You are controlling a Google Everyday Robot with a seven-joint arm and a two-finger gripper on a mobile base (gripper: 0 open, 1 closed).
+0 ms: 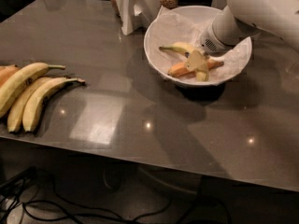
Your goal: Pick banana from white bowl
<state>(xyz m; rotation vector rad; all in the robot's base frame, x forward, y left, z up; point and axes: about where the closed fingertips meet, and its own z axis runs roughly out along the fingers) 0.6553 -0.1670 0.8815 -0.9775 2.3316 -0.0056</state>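
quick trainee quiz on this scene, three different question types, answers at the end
1. True or false: the pincer is down inside the white bowl.
2. What lies in the bowl beside the banana? A) orange-brown fruit B) sponge C) can
3. Fill in: the grouped yellow bananas lie outside the bowl, on the ____.
Key: 1 true; 2 A; 3 table.

Banana (180, 47): pale yellow, curved, greenish stem pointing left, lying on the paper lining of the white bowl (152, 31). Bowl: wide, shallow, upright, right of centre toward the back of the tabletop (140, 125). Tool (198, 66): inside the bowl, apparently touching the banana's right end
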